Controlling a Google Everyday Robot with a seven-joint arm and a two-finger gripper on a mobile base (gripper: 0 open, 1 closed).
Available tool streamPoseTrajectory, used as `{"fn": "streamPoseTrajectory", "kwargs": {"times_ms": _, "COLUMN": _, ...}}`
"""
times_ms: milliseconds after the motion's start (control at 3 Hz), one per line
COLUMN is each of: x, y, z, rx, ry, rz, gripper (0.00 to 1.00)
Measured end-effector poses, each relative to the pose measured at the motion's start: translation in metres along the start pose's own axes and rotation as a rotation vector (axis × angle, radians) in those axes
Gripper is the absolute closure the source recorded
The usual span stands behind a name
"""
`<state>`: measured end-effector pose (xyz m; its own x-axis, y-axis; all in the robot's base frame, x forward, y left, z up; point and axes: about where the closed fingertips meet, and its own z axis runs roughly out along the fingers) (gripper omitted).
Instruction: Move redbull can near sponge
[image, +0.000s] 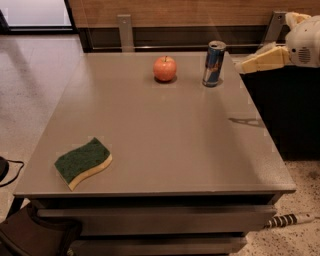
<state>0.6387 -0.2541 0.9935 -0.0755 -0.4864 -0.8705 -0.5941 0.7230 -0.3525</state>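
Wavy-edged sponge (82, 162), dark green on pale yellow foam, at the near left; slim blue-and-silver redbull can (214, 63) at the far right, not yet grasped.

The sponge lies flat by the near-left corner of the grey rectangular worktop (165, 140), well apart from everything else. Across the bare middle, near the far edge, a round red apple (164, 68) sits to the left of the upright can. Further right, past the worktop's edge, the pale cream claw (245, 66) hangs in the air, pointing at the can but apart from it. It is spread wide open. The can is tall and narrow, so as I judge it a sideways approach arriving off-centre or too high could tip it, sending it rolling into the apple or off the edge. A loose hold could also drop it on the long diagonal carry to the sponge.
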Motion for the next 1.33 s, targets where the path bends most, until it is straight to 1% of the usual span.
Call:
{"fn": "streamPoseTrajectory", "kwargs": {"times_ms": 333, "x": -0.001, "y": -0.005, "z": 0.038, "rx": -0.043, "ry": -0.080, "rz": 0.044, "gripper": 0.00}}
{"fn": "streamPoseTrajectory", "kwargs": {"times_ms": 667, "x": 0.012, "y": -0.008, "z": 0.085, "rx": -0.107, "ry": -0.168, "rz": 0.119, "gripper": 0.00}}
{"fn": "streamPoseTrajectory", "kwargs": {"times_ms": 1000, "x": 0.022, "y": -0.005, "z": 0.107, "rx": -0.143, "ry": -0.202, "rz": 0.160, "gripper": 0.00}}
{"fn": "streamPoseTrajectory", "kwargs": {"times_ms": 1333, "x": 0.035, "y": 0.002, "z": 0.121, "rx": -0.165, "ry": -0.228, "rz": 0.202, "gripper": 0.00}}
